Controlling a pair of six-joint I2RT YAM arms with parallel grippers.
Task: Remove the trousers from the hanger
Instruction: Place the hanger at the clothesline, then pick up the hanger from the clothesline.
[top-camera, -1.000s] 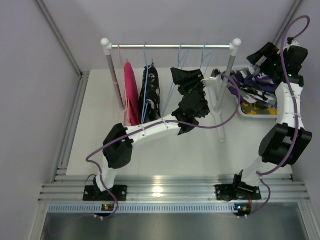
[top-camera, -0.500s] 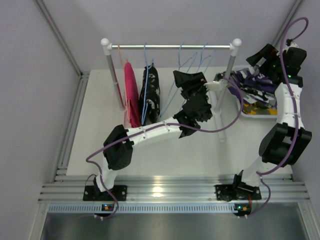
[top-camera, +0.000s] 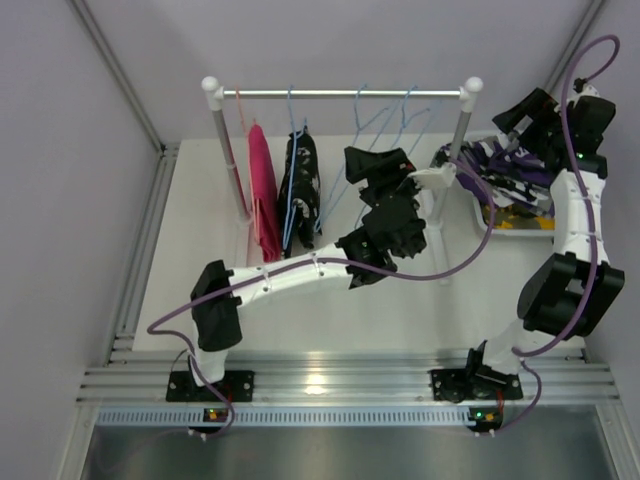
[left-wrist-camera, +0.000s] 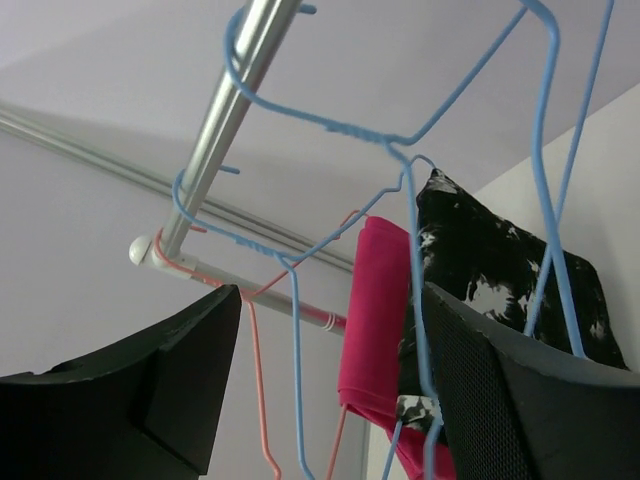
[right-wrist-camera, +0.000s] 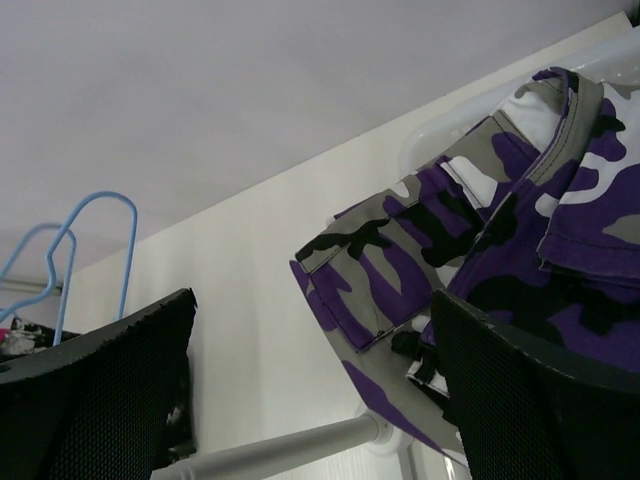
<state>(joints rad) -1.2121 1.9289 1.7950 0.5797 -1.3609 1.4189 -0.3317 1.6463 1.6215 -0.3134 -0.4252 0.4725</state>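
Note:
On the rack's rail, hot pink trousers and black trousers with white print hang on hangers. Two empty blue hangers hang to their right. My left gripper is open and empty just below those empty hangers. In the left wrist view it looks up at blue hanger wire, the pink pair and the black pair. Purple camouflage trousers and the yellow-olive pair lie in the white tray. My right gripper is open above the purple pair.
The rack's two white-capped posts stand on the white table. The tray sits at the far right beside the right post. The enclosure's grey walls close in on all sides. A rack post crosses the right wrist view.
The left arm's elbow has swung left and lower while its gripper stayed near the empty hangers. The empty blue hangers have swung. The right arm has barely moved.

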